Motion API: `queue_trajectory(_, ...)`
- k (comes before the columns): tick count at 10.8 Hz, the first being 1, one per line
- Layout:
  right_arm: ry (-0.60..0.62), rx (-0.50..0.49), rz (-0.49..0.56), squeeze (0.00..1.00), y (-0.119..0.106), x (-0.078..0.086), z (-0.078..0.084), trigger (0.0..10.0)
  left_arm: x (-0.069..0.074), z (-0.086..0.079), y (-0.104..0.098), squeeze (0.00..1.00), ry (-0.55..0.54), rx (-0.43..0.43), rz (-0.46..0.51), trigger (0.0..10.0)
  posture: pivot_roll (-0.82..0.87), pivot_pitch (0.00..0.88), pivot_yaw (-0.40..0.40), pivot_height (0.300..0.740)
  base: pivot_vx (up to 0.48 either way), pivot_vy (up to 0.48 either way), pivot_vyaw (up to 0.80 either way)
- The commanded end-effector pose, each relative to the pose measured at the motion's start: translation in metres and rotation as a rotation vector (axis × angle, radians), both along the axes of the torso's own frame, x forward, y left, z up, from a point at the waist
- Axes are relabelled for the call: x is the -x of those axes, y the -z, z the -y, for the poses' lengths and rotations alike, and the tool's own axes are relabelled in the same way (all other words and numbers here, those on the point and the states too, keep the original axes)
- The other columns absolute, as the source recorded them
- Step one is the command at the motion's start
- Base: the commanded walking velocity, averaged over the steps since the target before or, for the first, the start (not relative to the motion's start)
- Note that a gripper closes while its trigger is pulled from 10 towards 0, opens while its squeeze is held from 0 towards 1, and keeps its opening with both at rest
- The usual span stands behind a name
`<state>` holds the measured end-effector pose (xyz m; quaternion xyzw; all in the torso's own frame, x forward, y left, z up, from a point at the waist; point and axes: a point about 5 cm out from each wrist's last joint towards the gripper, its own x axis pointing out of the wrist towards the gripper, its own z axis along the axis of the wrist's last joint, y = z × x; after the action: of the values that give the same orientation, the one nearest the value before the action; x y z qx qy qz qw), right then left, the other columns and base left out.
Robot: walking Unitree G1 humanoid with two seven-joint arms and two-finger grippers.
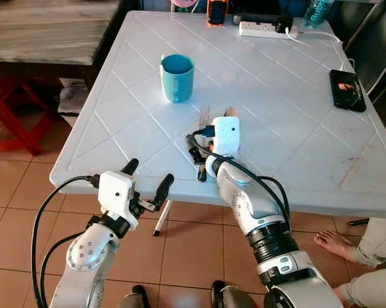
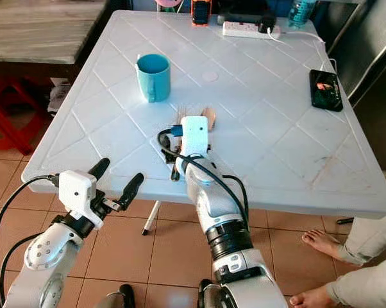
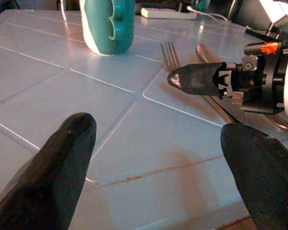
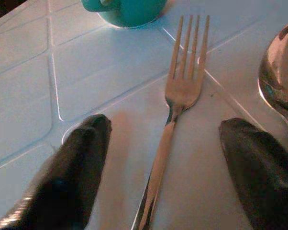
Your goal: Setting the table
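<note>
Head view: a teal mug (image 1: 177, 77) stands on the white table (image 1: 295, 128); the right gripper (image 1: 197, 161) rests near the front edge, the left gripper (image 1: 148, 179) hovers off that edge, fingers spread. Left wrist view: fork (image 3: 171, 52) beside mug. Right wrist view: open fingers (image 4: 72, 167) straddle the fork, spoon (image 4: 280, 81) just beside
</note>
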<state>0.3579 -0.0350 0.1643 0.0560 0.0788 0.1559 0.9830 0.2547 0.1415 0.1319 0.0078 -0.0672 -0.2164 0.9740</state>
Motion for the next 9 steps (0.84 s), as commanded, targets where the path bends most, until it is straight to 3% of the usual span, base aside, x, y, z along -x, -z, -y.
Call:
queue_trajectory(1, -0.109, -0.057, -0.038, 0.0, -0.005, 0.012, -0.045, 0.0, 0.003, 0.002, 0.005, 0.0, 0.007, -0.008, -0.025, 10.0, -0.02, 0.275, -0.014, 0.74, 0.0, 0.0, 0.0)
queue_trajectory(2, -0.104, -0.055, -0.055, 0.0, -0.003, 0.012, -0.045, 0.0, 0.004, 0.004, 0.007, 0.0, 0.009, -0.007, -0.031, 10.0, -0.03, 0.276, -0.015, 0.74, 0.0, 0.0, 0.0)
queue_trajectory(3, -0.103, -0.025, -0.102, 0.0, 0.006, 0.013, -0.044, 1.2, 0.004, 0.004, 0.007, 0.0, 0.011, -0.004, -0.033, 10.0, -0.03, 0.276, -0.015, 0.74, 0.0, 0.0, 0.0)
queue_trajectory(4, -0.096, -0.024, -0.13, 0.0, 0.01, 0.013, -0.044, 1.2, 0.004, 0.004, 0.007, 0.0, 0.011, -0.005, -0.034, 10.0, -0.03, 0.276, -0.015, 0.74, 0.0, 0.0, 0.0)
queue_trajectory(5, -0.096, -0.007, -0.181, 0.0, 0.018, 0.013, -0.04, 0.1, 0.003, 0.003, 0.008, 0.0, 0.012, -0.009, -0.038, 10.0, -0.03, 0.276, -0.015, 0.74, 0.0, 0.0, 0.0)
queue_trajectory(9, -0.038, 0.064, -0.213, 0.0, 0.025, 0.005, -0.023, 0.0, 0.004, 0.007, 0.007, 0.0, 0.065, 0.013, -0.029, 10.0, -0.02, 0.271, -0.015, 0.74, 0.0, 0.0, 0.0)
